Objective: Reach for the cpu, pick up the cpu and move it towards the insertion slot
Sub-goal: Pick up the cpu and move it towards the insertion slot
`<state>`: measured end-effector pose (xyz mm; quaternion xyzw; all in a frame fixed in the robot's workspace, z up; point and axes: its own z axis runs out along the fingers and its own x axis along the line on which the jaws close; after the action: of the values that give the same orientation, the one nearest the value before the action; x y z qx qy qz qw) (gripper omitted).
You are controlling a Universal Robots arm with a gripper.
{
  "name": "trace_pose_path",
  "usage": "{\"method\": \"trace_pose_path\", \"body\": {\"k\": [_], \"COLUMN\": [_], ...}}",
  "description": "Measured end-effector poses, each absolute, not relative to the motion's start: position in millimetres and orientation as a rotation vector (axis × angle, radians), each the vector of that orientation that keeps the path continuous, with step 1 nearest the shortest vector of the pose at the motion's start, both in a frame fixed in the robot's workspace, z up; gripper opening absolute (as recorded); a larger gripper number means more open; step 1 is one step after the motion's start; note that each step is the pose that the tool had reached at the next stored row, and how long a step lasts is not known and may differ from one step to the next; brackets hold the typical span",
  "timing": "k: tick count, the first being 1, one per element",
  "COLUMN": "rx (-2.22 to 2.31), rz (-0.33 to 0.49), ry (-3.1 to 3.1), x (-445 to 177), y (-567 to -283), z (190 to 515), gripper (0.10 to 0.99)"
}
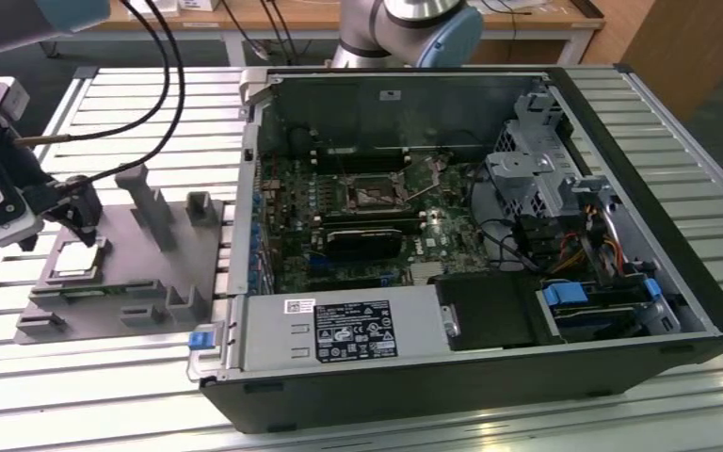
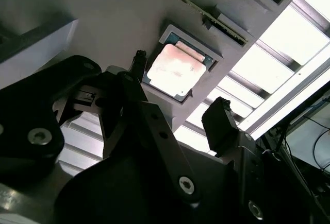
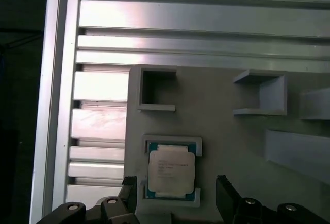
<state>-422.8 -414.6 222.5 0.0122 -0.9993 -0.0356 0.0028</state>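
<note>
Slatted bench [image 1: 148, 113] carries a grey fixture [image 1: 136, 262]; the cpu [image 3: 171, 168] sits seated in it, open jaws straddling it, not gripping. Lift and carry to the insertion slot [image 1: 372, 193] remain.

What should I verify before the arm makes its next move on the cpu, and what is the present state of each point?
1. The cpu lies flat in the grey fixture: ok.
2. The gripper is open, with one of its fingers on each side of the cpu: ok.
3. The cpu sits about midway between the fingers in the first wrist view: ok.
4. The fingers grip the cpu: not ok, a gap shows on both sides in both wrist views.
5. The insertion slot is open to receive the cpu: cannot tell.
</note>
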Motion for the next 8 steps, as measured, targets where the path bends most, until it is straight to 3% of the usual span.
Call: {"method": "trace_pose_path", "body": {"k": [8], "rx": [0.038], "rz": [-0.112], "ry": [-3.134], "x": [-423.7], "y": [-414.4], "z": [208.0], "gripper": [0.714]}}
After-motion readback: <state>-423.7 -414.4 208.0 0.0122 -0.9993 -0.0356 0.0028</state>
